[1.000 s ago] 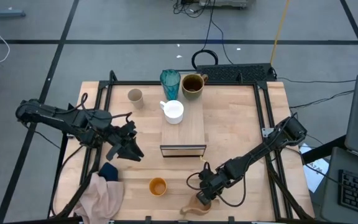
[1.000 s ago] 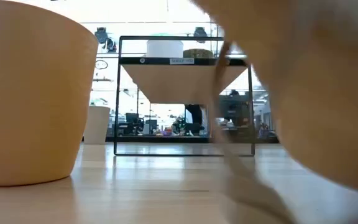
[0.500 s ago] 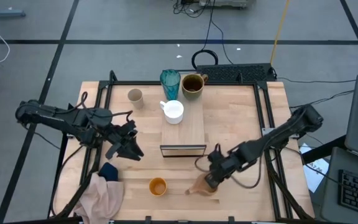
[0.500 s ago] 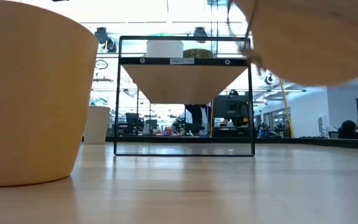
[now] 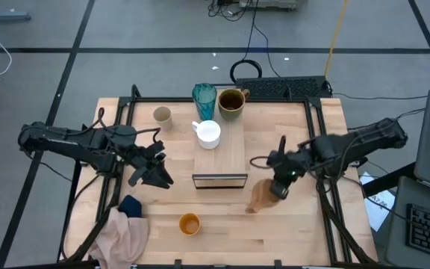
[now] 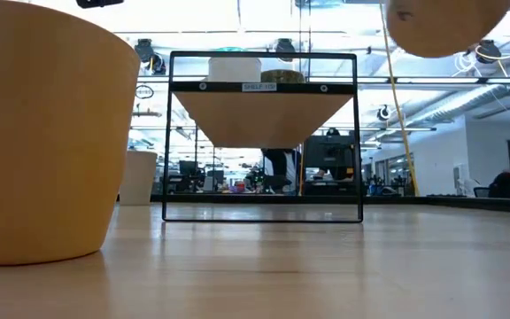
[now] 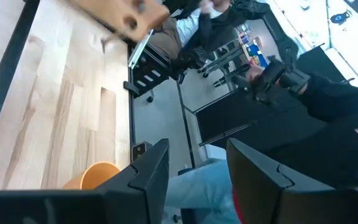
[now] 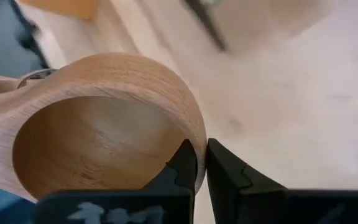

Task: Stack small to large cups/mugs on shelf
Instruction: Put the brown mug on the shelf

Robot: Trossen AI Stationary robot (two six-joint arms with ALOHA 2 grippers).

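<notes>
Tan wooden handled cup (image 5: 260, 196) hung above the table (image 5: 290, 232), just to the right of the front end of the long light-wood shelf (image 5: 222, 153), its rim pinched between the closed fingers (image 8: 185, 163) of the right gripper (image 5: 279, 187). On the shelf top stood a white mug (image 5: 209, 134), a dark olive-brown mug (image 5: 231, 101) and a tall translucent teal tumbler (image 5: 204, 99). A small beige cup (image 5: 162, 116) and a small orange cup (image 5: 189, 223) sat on the table. The left gripper (image 5: 154, 178) hovered left of the shelf, fingers (image 7: 151, 177) apart and empty.
</notes>
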